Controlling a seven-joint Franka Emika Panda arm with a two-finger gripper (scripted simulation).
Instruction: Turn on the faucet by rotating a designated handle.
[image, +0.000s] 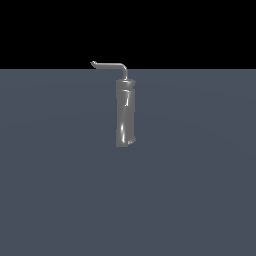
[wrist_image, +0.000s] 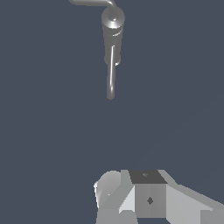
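The approach step was judged in hand; the thin silver-grey L-shaped handle (image: 111, 66) atop the glossy dark-grey cylindrical faucet (image: 125, 114) lay well ahead of the white gripper (wrist_image: 144, 197), untouched; its opening could not be told; next, closing in was needed.

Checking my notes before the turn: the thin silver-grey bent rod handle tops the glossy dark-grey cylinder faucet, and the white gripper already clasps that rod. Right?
Not quite. The thin silver-grey bent rod handle does top the glossy dark-grey cylinder faucet, but the wrist view shows the white gripper well apart from it, touching nothing.
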